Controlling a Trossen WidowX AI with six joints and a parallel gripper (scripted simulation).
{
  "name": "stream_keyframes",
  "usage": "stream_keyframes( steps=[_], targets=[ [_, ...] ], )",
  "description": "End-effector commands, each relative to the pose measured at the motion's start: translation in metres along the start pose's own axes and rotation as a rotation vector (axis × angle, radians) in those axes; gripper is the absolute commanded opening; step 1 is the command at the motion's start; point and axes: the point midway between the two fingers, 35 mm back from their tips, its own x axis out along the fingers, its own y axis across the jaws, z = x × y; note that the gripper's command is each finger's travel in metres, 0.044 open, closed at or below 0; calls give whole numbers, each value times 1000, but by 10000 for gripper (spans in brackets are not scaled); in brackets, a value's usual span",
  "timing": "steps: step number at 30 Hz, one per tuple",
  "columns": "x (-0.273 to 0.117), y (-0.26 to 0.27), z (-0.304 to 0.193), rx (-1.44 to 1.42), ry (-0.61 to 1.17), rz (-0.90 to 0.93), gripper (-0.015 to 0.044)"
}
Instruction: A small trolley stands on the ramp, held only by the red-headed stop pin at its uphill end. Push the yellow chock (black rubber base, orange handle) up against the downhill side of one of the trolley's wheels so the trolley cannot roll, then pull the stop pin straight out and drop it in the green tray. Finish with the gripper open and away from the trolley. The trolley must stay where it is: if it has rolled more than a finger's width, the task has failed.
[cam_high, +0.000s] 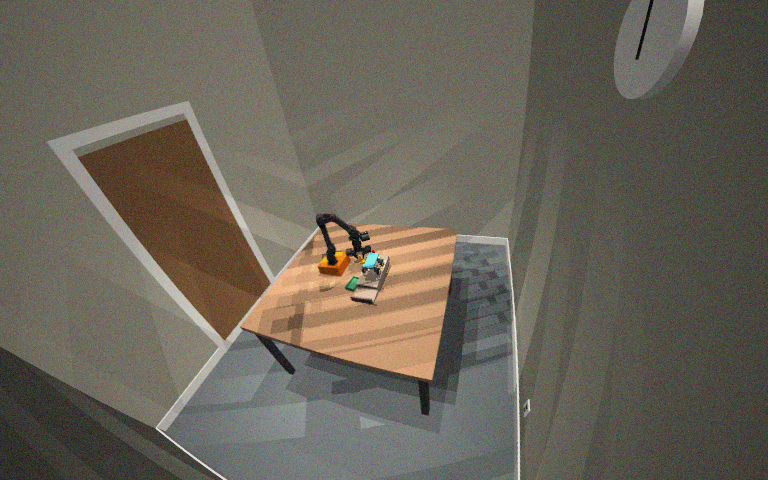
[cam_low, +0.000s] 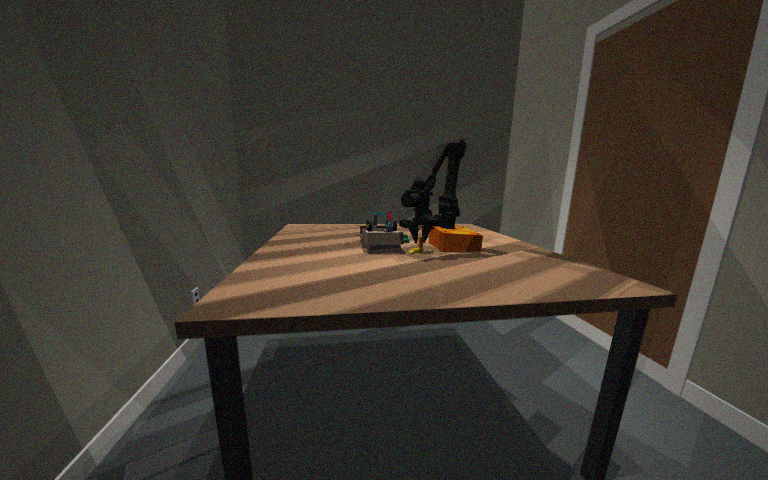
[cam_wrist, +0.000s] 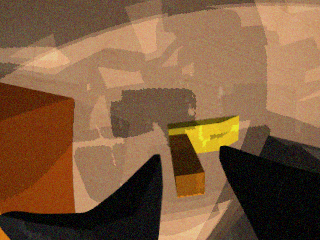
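Top view: tabletop (cam_high: 396, 339) (cam_low: 339, 300) (cam_wrist: 220, 60) w/ 1 six-joint arm (cam_high: 326, 240) (cam_low: 453, 169) toward its far-left corner, on 1 orange base block (cam_high: 331, 270) (cam_low: 455, 240) (cam_wrist: 35, 155). Right of that, nearer far edge than near edge: 1 ramp (cam_high: 367, 294) (cam_low: 382, 240), 1 blue-topped trolley (cam_high: 370, 260) (cam_low: 390, 225) on it; 1 green tray (cam_high: 351, 283) (cam_low: 405, 239) beside ramp, left-edge side. Claw (cam_high: 359, 256) (cam_low: 419, 240) (cam_wrist: 190, 156) approx. half open, nothing gripped. Yellow chock (cam_high: 363, 260) (cam_low: 416, 250) (cam_wrist: 215, 137), qty 1, sits on tabletop btwn block & ramp; wrist cam has it just ahead of claw, long axis roughly parallel w/ line joining fingertips, orange handle (cam_low: 420, 240) (cam_wrist: 189, 170) upright, lined up w/ gap. Only arm, so no L/R choice. Next move prob. lower, then close on handle. 1 red-headed pin (cam_high: 373, 251) (cam_low: 389, 215) by trolley's far-edge end, prob. still in.
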Motion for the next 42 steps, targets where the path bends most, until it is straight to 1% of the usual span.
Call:
stream_keyframes(
  steps=[1, 11, 15, 25, 26, 42],
  targets=[
    [10, 4, -1, 4, 0, 15, 190],
    [13, 5, -1, 4, 0, 15, 190],
    [11, 2, 0, 0, 1, 5, 85],
    [11, 2, 0, 0, 1, 5, 18],
    [10, 2, 0, 0, 1, 6, 0],
    [-42, 8, -3, 4, 0, 15, 0]
  ],
)
